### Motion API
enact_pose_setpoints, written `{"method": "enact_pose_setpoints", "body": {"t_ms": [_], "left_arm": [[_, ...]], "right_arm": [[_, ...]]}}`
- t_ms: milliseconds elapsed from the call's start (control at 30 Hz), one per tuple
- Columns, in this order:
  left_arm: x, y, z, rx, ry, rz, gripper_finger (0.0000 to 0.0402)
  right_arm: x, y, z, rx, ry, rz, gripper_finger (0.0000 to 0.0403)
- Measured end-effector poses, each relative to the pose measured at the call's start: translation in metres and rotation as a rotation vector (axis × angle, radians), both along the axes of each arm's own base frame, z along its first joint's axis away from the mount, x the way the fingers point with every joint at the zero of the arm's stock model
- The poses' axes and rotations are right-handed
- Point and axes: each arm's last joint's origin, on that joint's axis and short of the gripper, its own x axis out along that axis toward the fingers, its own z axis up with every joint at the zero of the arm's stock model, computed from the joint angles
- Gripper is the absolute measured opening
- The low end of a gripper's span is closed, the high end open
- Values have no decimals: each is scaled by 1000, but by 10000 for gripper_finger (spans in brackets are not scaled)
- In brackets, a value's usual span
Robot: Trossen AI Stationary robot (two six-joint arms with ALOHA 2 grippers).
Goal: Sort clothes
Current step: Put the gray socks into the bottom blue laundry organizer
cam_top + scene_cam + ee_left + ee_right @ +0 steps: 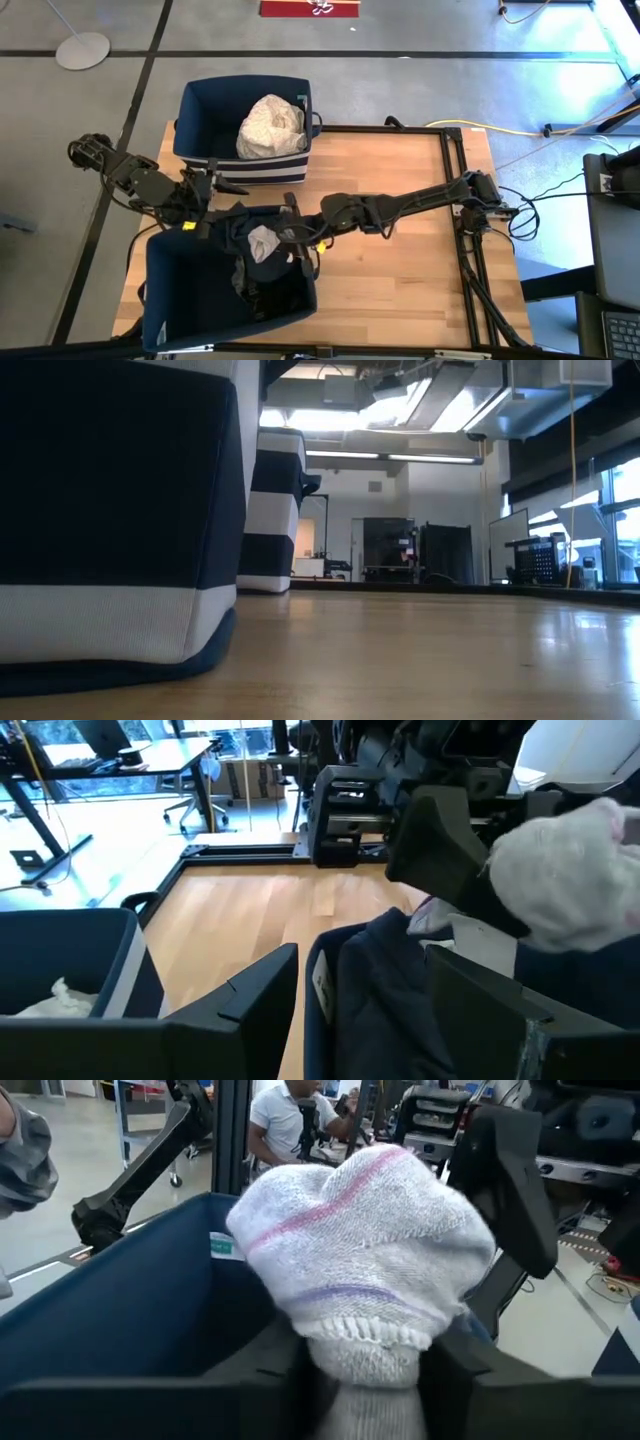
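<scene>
The right gripper (283,243) reaches across the table (400,290) and is clamped on a light knitted sock (365,1245) with a pink and a purple stripe, holding it just above the near bin (170,300), which already contains dark clothes (262,285). The white and cream clothes (270,127) lie in the far bin (200,100), so by colour this sock looks as if it belongs there, not over the dark pile; that is a judgement from how the piles lie. To do the step well, the arm should lift the sock clear of the bin's rim before travelling, since the dangling toe could catch the wall or snag the navy garment (385,990) draped at the edge. It should let go only once the sock hangs fully inside the chosen bin. The left gripper (205,188) waits with its fingers apart and empty between the two bins, close to the right arm's path, so the carry should pass wide of it to avoid a knock
</scene>
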Motion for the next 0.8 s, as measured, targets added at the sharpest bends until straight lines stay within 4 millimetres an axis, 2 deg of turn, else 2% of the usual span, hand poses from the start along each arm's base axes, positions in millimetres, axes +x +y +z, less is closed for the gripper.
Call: {"method": "enact_pose_setpoints", "body": {"t_ms": [200,333,500,800], "left_arm": [[0,0,0,0,2,1,208],[0,0,-1,-4,12,5,208],[-1,2,-4,8,29,57,208],[-2,3,-5,8,38,66,208]], "right_arm": [[0,-1,3,41,-15,-26,244],[-1,-2,1,33,16,-67,290],[-7,-4,8,30,35,-83,313],[-17,-5,11,39,136,-63,308]]}}
